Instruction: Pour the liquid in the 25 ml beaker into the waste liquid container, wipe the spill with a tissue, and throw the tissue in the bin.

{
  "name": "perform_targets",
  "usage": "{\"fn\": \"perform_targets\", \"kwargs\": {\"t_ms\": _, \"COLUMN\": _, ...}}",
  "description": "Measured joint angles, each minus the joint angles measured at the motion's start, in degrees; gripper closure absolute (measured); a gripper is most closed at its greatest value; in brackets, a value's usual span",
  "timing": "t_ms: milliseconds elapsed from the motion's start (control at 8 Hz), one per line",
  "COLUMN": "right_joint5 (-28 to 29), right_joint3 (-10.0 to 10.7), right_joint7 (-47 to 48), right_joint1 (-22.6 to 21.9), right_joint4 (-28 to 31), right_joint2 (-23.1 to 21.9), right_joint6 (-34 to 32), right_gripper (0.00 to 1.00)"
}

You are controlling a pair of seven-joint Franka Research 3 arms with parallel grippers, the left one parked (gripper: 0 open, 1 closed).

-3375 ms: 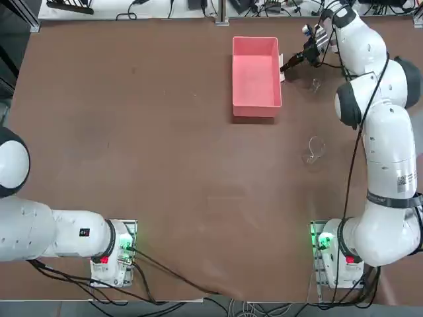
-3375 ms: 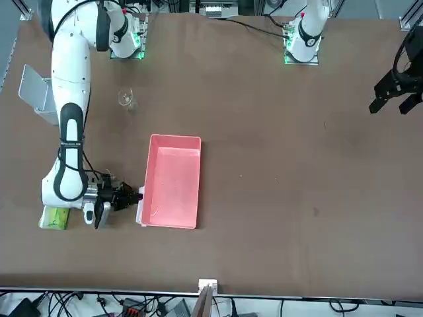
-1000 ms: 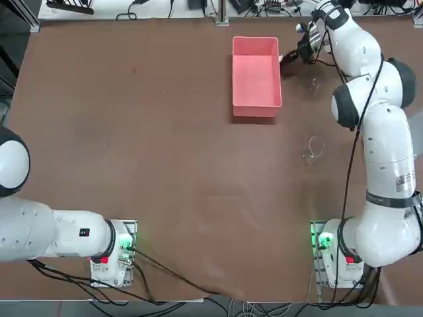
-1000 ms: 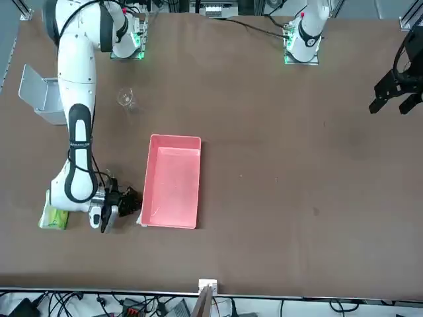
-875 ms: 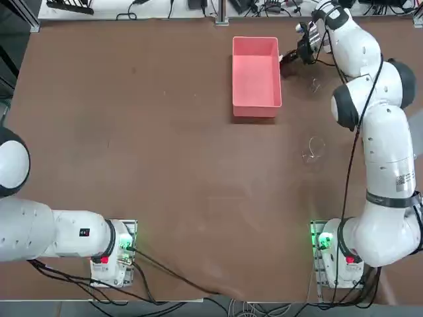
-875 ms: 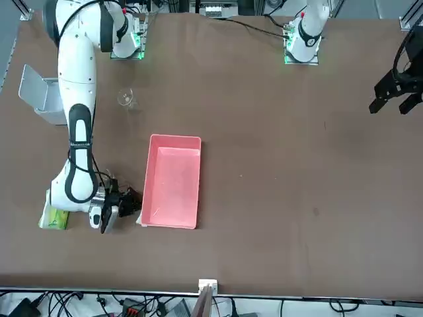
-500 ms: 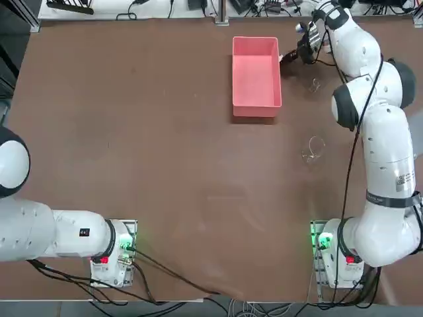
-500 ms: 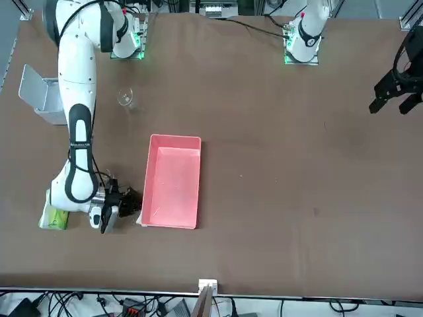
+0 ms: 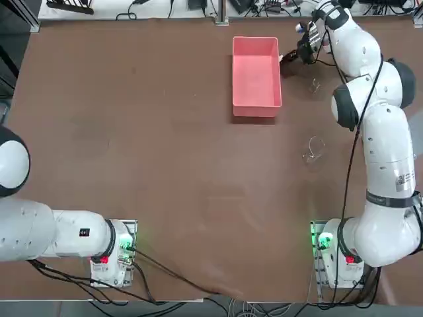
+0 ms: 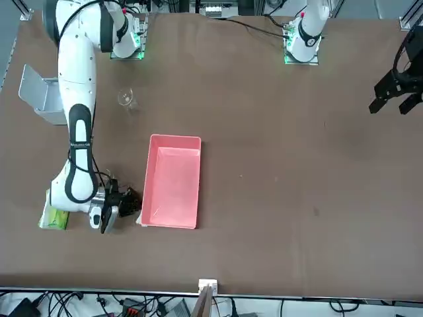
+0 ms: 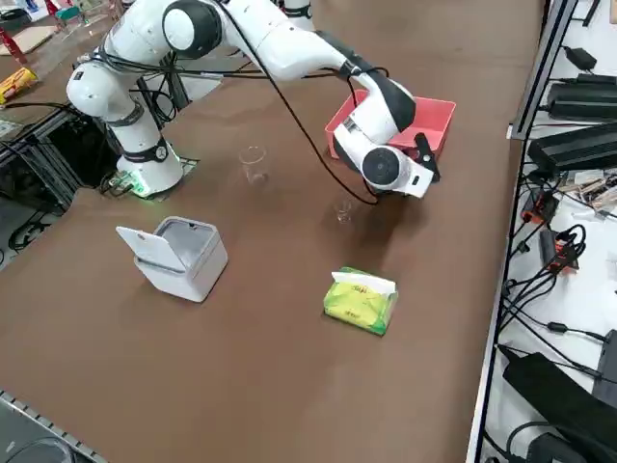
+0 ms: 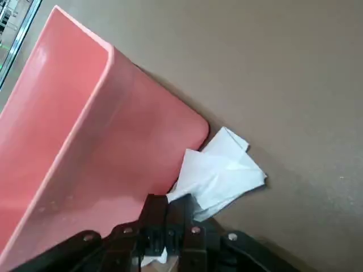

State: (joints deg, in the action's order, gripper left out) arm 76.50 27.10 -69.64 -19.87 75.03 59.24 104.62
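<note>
One thin pinch is all the right tool [image 12: 170, 224] has, clamped on the white tissue [image 12: 218, 173] against the pink waste liquid container's [image 12: 85, 141] outer wall near the table's far edge; dragging may tear it loose.

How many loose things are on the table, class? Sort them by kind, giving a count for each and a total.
Clear glass beakers: 2, the small one and the larger one
Pink tray: 1
White tissue: 1, held in the right gripper
Green tissue pack: 1
Lidded bin: 1
Total: 6
</note>
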Motion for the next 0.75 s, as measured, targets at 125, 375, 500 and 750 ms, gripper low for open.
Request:
{"fn": "perform_targets", "kwargs": {"t_ms": 125, "right_joint5": -0.06, "right_joint3": 0.06, "right_joint7": -0.01, "right_joint1": 0.1, "right_joint4": -0.17, "right_joint2": 0.0, "right_joint6": 0.05, "right_gripper": 0.97}}
{"fn": "perform_targets", "kwargs": {"t_ms": 375, "right_joint5": -1.04, "right_joint3": 0.47, "right_joint7": -0.04, "right_joint1": 1.02, "right_joint4": -1.06, "right_joint2": -0.1, "right_joint6": -1.17, "right_gripper": 0.97}}
{"fn": "perform_targets", "kwargs": {"t_ms": 500, "right_joint5": -2.67, "right_joint3": 0.77, "right_joint7": -0.05, "right_joint1": 2.06, "right_joint4": -1.71, "right_joint2": -0.44, "right_joint6": -2.52, "right_gripper": 0.97}}
{"fn": "perform_targets", "kwargs": {"t_ms": 750, "right_joint5": -7.64, "right_joint3": 2.05, "right_joint7": -0.05, "right_joint1": 4.35, "right_joint4": -2.78, "right_joint2": -2.48, "right_joint6": -7.04, "right_gripper": 0.98}}
